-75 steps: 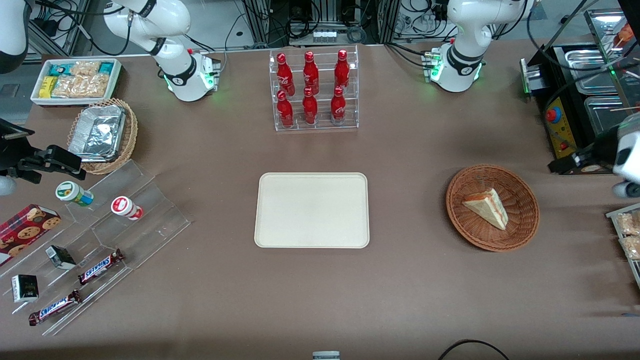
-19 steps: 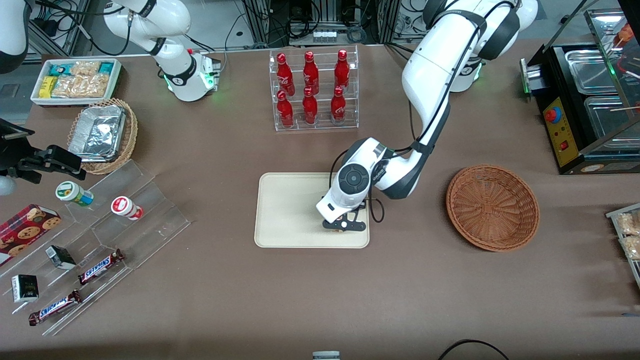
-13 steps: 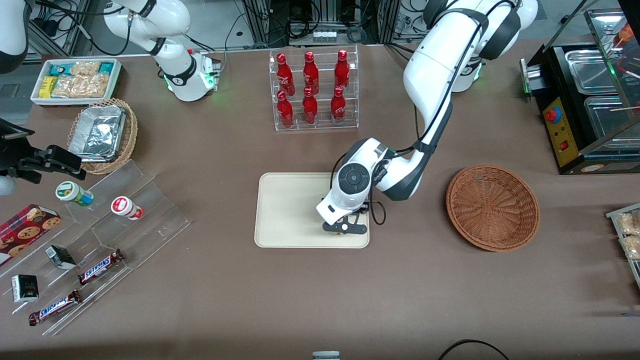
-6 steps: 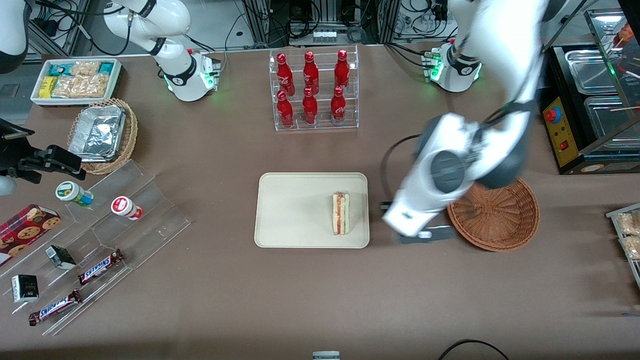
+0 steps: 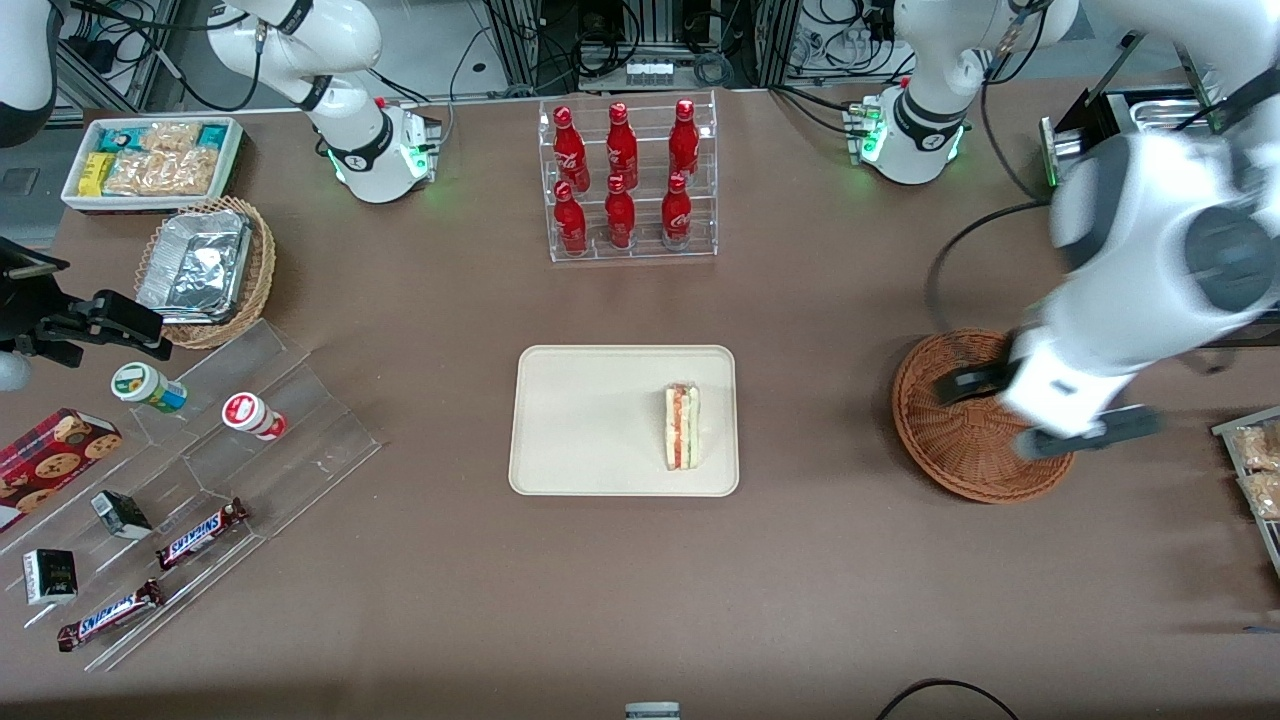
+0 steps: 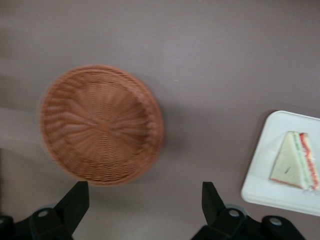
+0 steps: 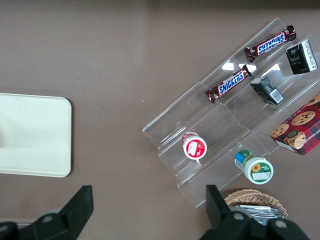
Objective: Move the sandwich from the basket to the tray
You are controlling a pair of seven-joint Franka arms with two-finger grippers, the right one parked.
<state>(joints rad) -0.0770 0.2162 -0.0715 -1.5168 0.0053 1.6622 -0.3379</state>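
Observation:
The sandwich (image 5: 683, 427) stands on its edge on the cream tray (image 5: 590, 420), at the tray's end nearest the basket, with the red and green filling facing up. Nothing lies in the reddish-brown woven basket (image 5: 960, 460). My left gripper (image 5: 1045, 412) hangs open above the basket's side toward the working arm's end, holding nothing. The left wrist view shows the basket (image 6: 100, 125), the sandwich (image 6: 295, 160) on the tray (image 6: 265, 175), and bare table between the gripper's (image 6: 145, 200) wide-apart fingers (image 6: 75, 200).
A clear rack of red bottles (image 5: 627, 180) stands farther from the camera than the tray. Toward the parked arm's end are an acrylic stepped shelf with snacks (image 5: 220, 470), a tan wicker basket with foil tray (image 5: 205, 270) and a white snack bin (image 5: 150, 160). A black machine (image 5: 1130, 250) stands near the basket.
The gripper let go of the sandwich on the tray, rose and swung toward the working arm's end. It now hangs open over the basket.

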